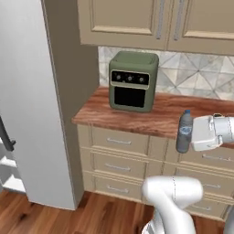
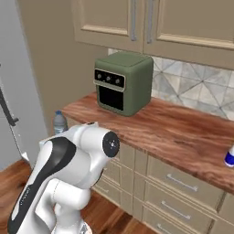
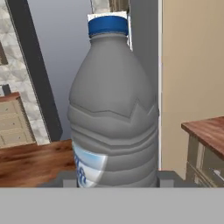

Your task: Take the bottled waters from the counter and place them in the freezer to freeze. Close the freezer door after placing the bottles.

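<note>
The tall light-grey fridge (image 1: 32,100) fills the left of the left base view, with its dark vertical handle (image 1: 4,132) near the edge and a white shelf (image 1: 11,183) showing low beside it. To its right stands the beige side panel, then the counter (image 1: 132,116), reddish-brown wood grain over beige drawers (image 1: 119,155) with metal handles. Beige upper cabinets (image 1: 155,20) hang above a patterned tile backsplash (image 1: 196,75). On the counter, toward its left end, sits a green toaster oven (image 1: 133,81) with a black window and three knobs.

My gripper (image 1: 189,135) is in front of the counter edge, off the surface, and it is clamped on the greyish bottle (image 1: 184,131). That bottle stands upright in my grip, blue cap up, with a blue-and-white label low on its body. In the hand view the greyish bottle (image 3: 114,109) sits right between my fingertips (image 3: 65,180), close to the camera, with the dark edge of the fridge door, the grey fridge face and the beige panel behind it. In the right base view the bottle (image 2: 60,122) peeks out just left of my white arm, in front of the counter's left end.

At the far right edge of the right base view, the second bottle (image 2: 230,157) stands on the counter; only a whitish body and blue band are visible.
</note>
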Robot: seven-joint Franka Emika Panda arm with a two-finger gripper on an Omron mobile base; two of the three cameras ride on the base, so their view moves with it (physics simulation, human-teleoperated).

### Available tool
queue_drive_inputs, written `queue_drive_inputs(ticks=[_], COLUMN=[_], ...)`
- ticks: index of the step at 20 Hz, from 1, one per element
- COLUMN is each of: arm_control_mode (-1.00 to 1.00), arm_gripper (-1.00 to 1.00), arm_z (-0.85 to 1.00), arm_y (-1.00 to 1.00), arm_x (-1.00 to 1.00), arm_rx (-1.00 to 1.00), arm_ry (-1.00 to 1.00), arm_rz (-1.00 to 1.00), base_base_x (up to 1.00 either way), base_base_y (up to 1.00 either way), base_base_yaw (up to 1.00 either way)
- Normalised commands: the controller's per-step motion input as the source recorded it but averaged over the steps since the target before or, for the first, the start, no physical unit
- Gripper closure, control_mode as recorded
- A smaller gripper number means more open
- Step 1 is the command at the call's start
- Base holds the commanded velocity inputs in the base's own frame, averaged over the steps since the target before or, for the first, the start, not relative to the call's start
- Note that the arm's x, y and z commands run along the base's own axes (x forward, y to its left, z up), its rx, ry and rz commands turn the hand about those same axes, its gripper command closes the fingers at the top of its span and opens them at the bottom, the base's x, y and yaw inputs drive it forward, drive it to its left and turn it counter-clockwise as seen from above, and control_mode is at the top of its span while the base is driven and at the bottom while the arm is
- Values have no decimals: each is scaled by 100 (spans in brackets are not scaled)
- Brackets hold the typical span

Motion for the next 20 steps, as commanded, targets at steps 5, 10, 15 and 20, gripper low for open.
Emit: queue_drive_inputs(ticks=[5, 10, 15, 20], arm_control_mode=[100, 100, 100, 100], arm_gripper=[100, 100, 100, 100], arm_z=[0, 0, 0, 0], arm_y=[0, 0, 0, 0], arm_x=[0, 0, 0, 0], arm_rx=[0, 0, 0, 0], arm_ry=[0, 0, 0, 0], arm_rz=[0, 0, 0, 0], base_base_x=[11, 4, 2, 1], base_base_y=[100, 100, 100, 100], base_base_yaw=[29, 15, -1, -16])
